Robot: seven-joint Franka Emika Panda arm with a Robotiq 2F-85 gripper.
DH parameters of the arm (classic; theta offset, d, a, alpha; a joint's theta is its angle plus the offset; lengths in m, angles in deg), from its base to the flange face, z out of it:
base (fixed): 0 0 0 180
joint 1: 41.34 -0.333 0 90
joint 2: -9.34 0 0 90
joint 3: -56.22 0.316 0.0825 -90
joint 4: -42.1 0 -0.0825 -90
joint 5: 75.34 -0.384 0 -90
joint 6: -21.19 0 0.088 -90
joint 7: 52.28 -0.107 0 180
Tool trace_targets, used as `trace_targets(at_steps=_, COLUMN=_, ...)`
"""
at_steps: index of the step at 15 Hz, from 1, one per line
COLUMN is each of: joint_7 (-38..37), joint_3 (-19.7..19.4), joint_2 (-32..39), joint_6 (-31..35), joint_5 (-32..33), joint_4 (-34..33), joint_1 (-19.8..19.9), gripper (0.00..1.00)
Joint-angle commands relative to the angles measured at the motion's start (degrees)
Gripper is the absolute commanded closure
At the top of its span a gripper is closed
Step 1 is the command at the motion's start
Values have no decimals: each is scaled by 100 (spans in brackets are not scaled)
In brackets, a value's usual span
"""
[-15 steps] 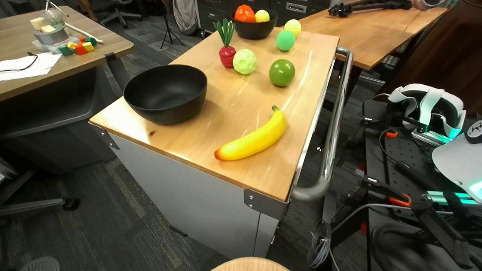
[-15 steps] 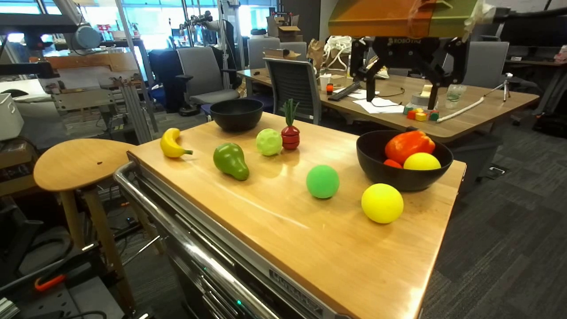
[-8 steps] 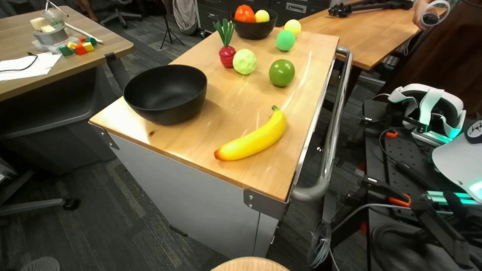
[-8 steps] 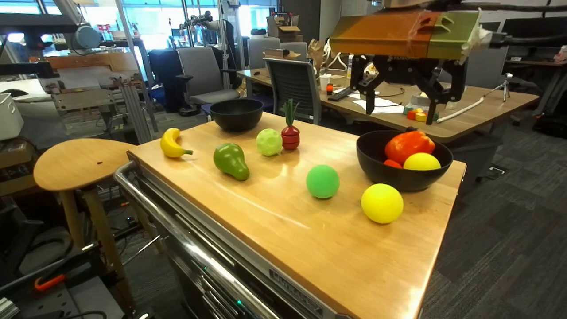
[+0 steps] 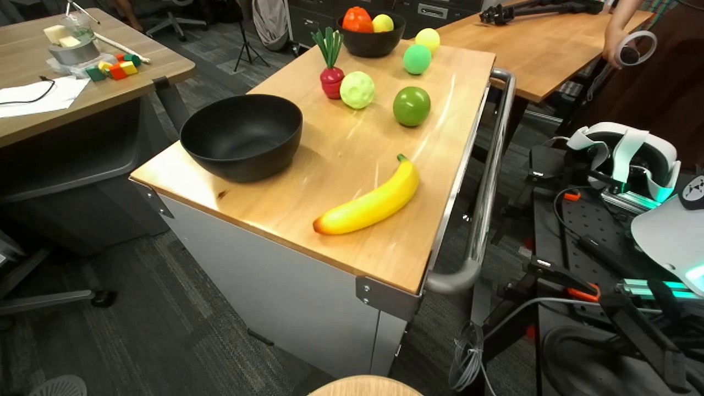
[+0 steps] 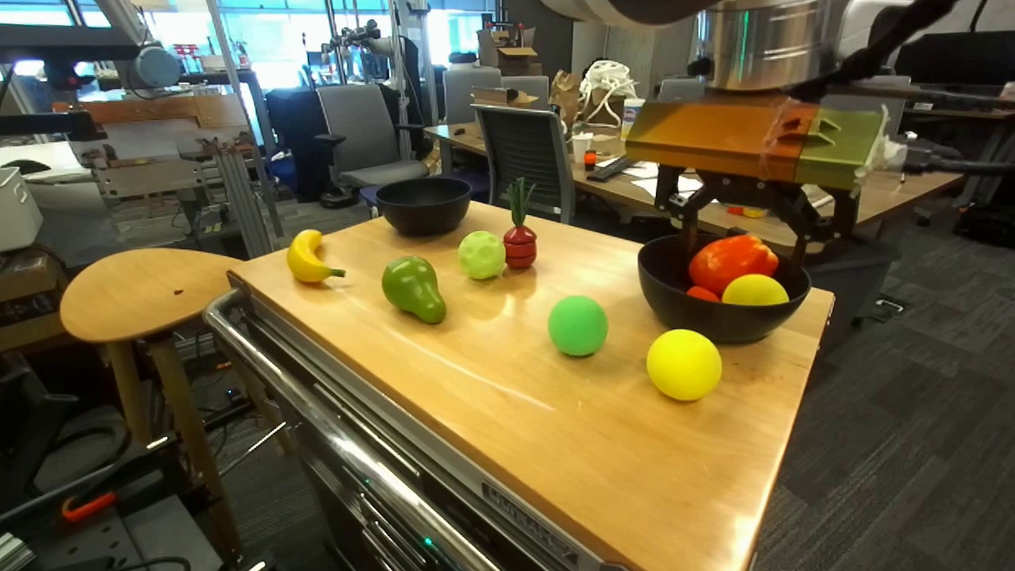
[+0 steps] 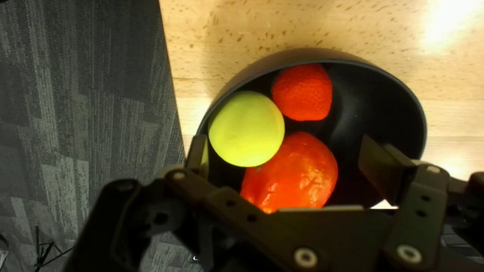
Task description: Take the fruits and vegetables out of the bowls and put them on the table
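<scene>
Along the near side of the table runs a metal rail. Behind it, closest in an exterior view, sits a yellow ball, with a green ball near it. Just past the yellow ball stands a black bowl, upright, holding a red pepper, a round yellow piece and a smaller red piece. Over it the hand points straight down, released, its fingers spread wide; in the wrist view they stand to either side of the red pepper and the round yellow piece. Whether they touch the bowl, I cannot tell.

Farther along lies a green pear-shaped fruit, on its side. Beyond that, a dimpled pale green ball rests just beside an upright red radish with green leaves. Toward the far end come a banana and a second black bowl, well apart from the first. Past the table stand a round wooden stool, a gray chair and, farther back, a long desk bearing a white cup.
</scene>
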Motion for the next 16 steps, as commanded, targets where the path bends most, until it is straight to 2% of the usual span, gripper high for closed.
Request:
trace_targets(at_steps=1, joint_7=205, joint_3=205, joint_2=504, joint_6=480, joint_5=-55, joint_4=-393, joint_1=247, gripper=0)
trace_targets(at_steps=4, joint_7=646, joint_3=597, joint_2=738, joint_6=922, joint_5=-355, joint_4=-480, joint_1=572, gripper=0)
trace_targets(at_steps=8, joint_7=901, joint_3=949, joint_2=840, joint_6=984, joint_5=-510, joint_4=-559, joint_1=805, gripper=0)
trace_targets(at_steps=10, joint_7=955, joint_3=965, joint_2=784, joint_6=971, joint_5=-413, joint_4=-539, joint_1=797, gripper=0)
trace_targets(at_steps=14, joint_7=764, joint_3=574, joint_2=598, joint_6=1072, joint_5=319, joint_4=-406, joint_1=528, gripper=0)
trace_targets(at_steps=16, joint_7=795, joint_3=536, joint_2=544, joint_6=1117, joint_5=571, joint_4=-400, joint_1=514, gripper=0)
